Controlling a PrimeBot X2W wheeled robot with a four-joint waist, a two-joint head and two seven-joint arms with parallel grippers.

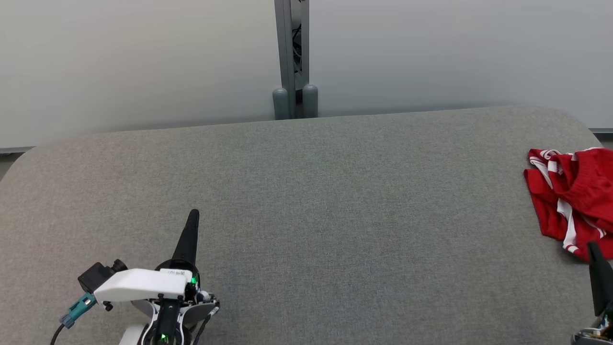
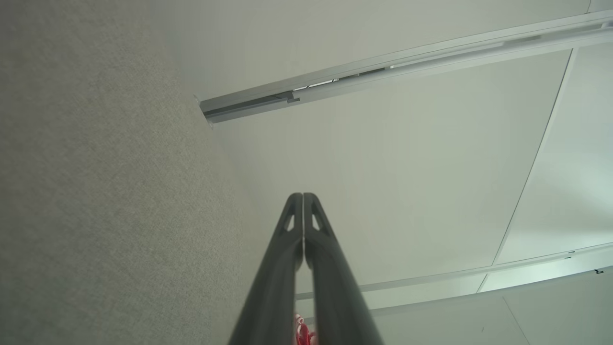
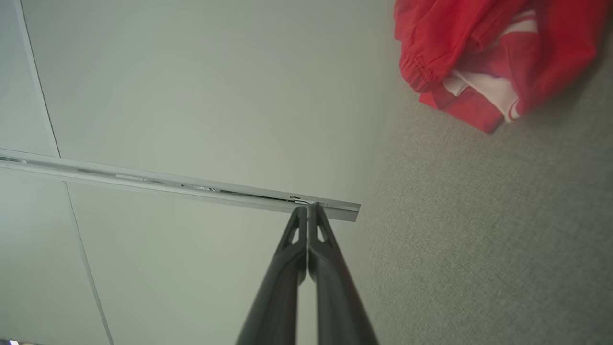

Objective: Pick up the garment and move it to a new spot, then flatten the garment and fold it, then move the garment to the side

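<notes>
Hovering over a grey fabric-covered table (image 1: 335, 215), left gripper (image 1: 193, 213) and right gripper (image 1: 593, 246) are pinched together, empty, crumpled red-and-white fabric garment (image 1: 574, 196) lying far right.

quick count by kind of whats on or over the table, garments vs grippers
garments: 1, the red and white garment at the right end of the table
grippers: 2, the left gripper and the right gripper, jaws shut on both
total: 3
</notes>
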